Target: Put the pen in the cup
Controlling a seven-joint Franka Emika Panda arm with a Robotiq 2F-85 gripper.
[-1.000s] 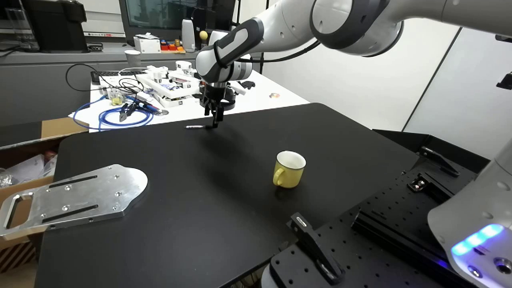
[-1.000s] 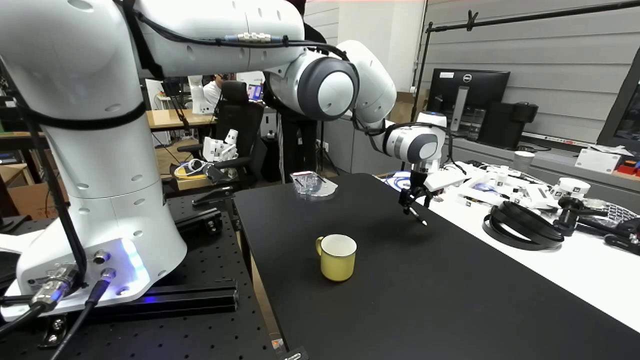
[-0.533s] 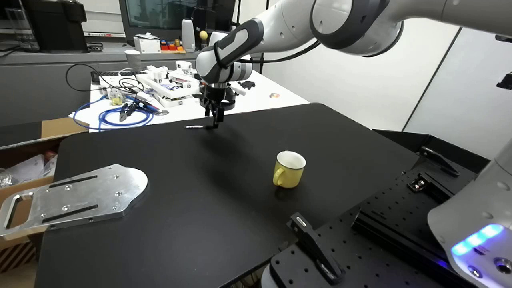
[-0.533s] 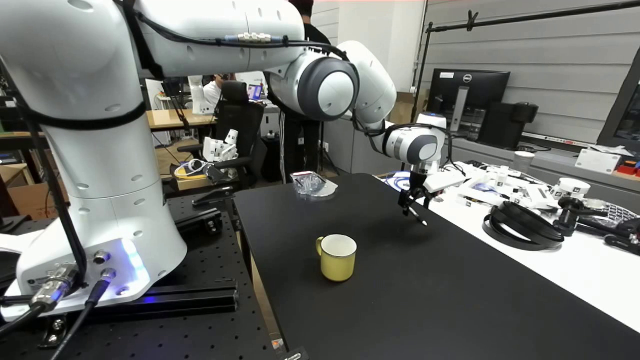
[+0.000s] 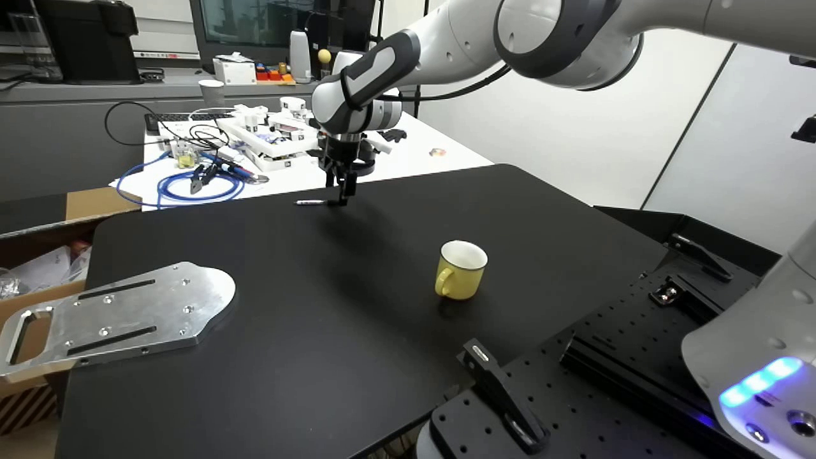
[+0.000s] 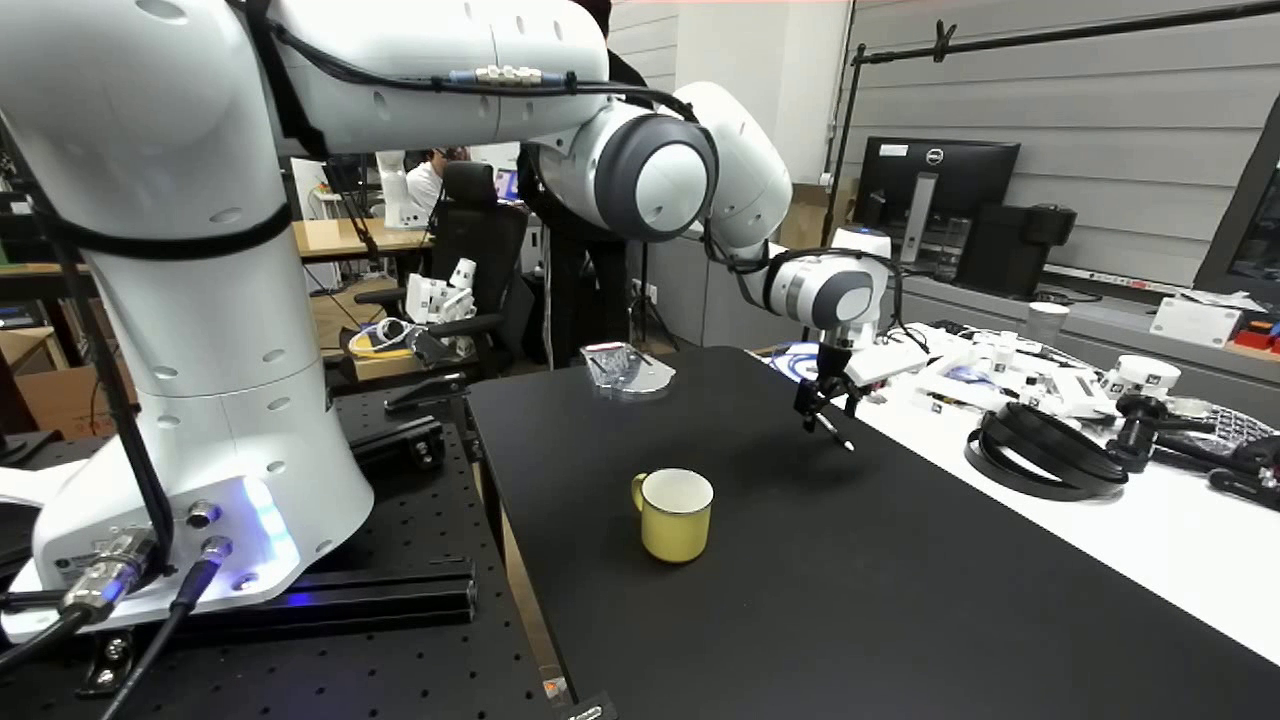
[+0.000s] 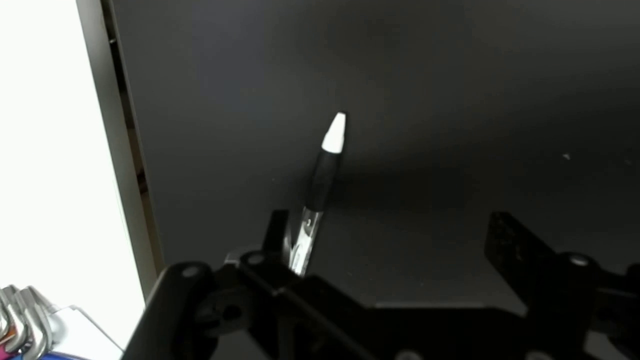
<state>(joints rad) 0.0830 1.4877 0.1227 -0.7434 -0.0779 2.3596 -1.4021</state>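
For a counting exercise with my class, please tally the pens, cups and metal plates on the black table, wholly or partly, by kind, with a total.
Pen: 1
Yellow cup: 1
Metal plate: 1
Total: 3

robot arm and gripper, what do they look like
The arm is white and rounded, with dark grey joint rings, black straps, a black cable along it and a glowing pale-blue light on the base. The gripper is black, two-fingered, with silvery screw heads.
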